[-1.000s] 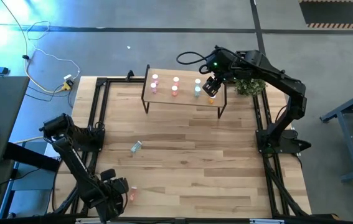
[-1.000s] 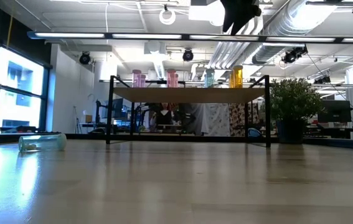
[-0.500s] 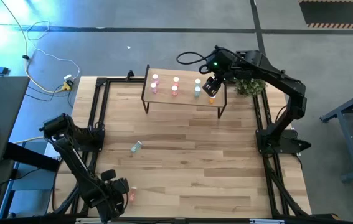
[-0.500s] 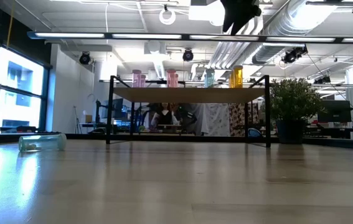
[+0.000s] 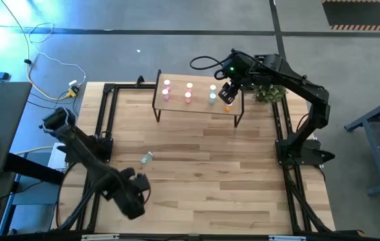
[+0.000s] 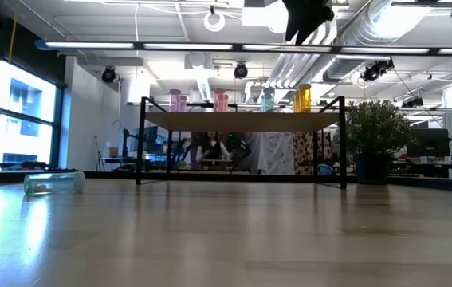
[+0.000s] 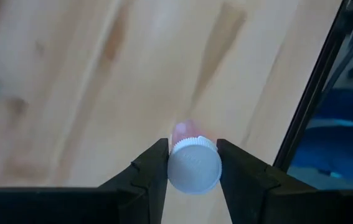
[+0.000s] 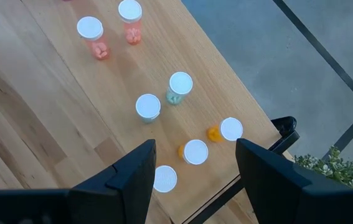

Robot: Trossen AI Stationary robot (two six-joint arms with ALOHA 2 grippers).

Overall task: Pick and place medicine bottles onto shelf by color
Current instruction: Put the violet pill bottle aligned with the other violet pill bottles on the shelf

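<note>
A pink bottle (image 7: 192, 163) (white cap toward the camera) is clamped between the fingers of the left gripper (image 7: 192, 167), which is held above the table (image 5: 203, 181) near its front left part. A pale green bottle (image 5: 147, 158) lies on its side on the planks nearby. Further bottles stand on the shelf (image 5: 200, 104). Above its right end the right gripper (image 5: 227, 92) is held with jaws spread, nothing between them.

No text, label, brand, number or sign is being shown legibly in any view; nothing readable is being carried by the bottle caps, the shelf or the worktop.
</note>
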